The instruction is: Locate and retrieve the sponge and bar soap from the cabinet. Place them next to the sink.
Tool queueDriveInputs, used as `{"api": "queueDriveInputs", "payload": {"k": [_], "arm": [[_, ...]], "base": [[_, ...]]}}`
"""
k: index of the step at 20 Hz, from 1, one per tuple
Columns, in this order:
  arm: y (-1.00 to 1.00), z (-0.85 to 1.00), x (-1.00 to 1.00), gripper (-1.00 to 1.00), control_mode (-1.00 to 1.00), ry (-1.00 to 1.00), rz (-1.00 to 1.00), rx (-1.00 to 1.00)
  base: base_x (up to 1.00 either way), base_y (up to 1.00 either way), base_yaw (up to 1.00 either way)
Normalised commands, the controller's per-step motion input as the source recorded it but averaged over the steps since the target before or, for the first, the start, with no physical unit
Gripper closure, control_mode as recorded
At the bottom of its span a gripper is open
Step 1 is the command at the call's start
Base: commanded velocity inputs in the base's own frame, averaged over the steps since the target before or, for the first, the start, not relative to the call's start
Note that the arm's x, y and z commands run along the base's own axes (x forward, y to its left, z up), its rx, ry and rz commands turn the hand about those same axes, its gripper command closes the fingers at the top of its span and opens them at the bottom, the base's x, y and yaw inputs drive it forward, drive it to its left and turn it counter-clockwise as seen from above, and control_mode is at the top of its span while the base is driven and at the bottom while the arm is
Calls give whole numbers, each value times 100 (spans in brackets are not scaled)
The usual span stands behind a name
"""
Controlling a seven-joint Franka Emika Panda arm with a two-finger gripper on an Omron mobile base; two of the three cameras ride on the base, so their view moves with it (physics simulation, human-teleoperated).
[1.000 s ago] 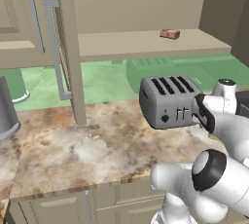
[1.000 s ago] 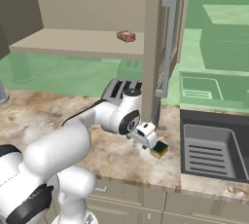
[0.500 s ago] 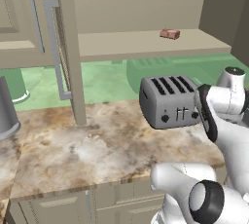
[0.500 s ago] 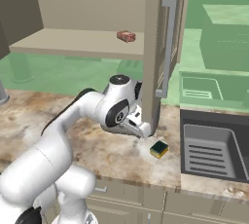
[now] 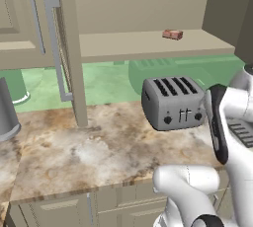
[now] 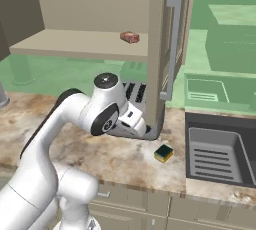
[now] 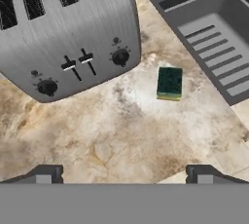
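Leftward first, from the left base view: mottled brown-and-cream stone counter (image 5: 89, 152) over beige drawer fronts (image 5: 113, 204), green-tinted wall behind. One open cabinet (image 5: 148, 48) above, its tall door (image 5: 66, 48) swung out edge-on with a long grey bar handle (image 5: 53, 48). One bar soap (image 5: 172, 34) lying on the shelf toward the right. One silver four-slot toaster (image 5: 173, 102) on the counter below, right beside the white arm (image 5: 232, 122); one dark grey cylinder (image 5: 7, 115) at the far left edge. Next, the right base view: same counter (image 6: 60, 139), with one sink (image 6: 220, 151) set into it at the right, dark rim and ridged grey floor. One sponge (image 6: 163, 152) resting on the counter between arm and sink, close to the basin's rim but not touching it, green layer up. Bar soap (image 6: 129, 37) alone on the shelf, near the edge-on door (image 6: 162, 49). Arm bent low in front of the toaster (image 6: 132, 91), hiding most of it; wrist tucked against the foot of the door. Lastly, the hand view: toaster (image 7: 63, 28) large across the top left, two levers and knobs facing, sponge (image 7: 169, 83) free on the stone between toaster and sink (image 7: 214, 33). Gripper (image 7: 124, 174) with two dark tips wide apart at the bottom corners, released, nothing between them.
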Motion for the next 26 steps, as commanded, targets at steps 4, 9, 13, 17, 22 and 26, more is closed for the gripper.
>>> {"api": "queueDriveInputs", "payload": {"k": [4, 9, 13, 17, 22, 26], "arm": [[7, 48, -43, -100, -100, -22, 19, -2], [5, 39, -24, -100, -100, -18, 16, -7], [10, 32, -15, -100, -100, -10, 15, -13], [26, 12, -4, -100, -100, -1, 7, -15], [9, 0, 0, -100, -100, 2, 0, -4], [8, 20, 0, -100, -100, 0, 7, 0]], "base": [[0, 0, 0], [0, 0, 0], [0, 0, 0], [0, 0, 0], [0, 0, 0], [0, 0, 0]]}}
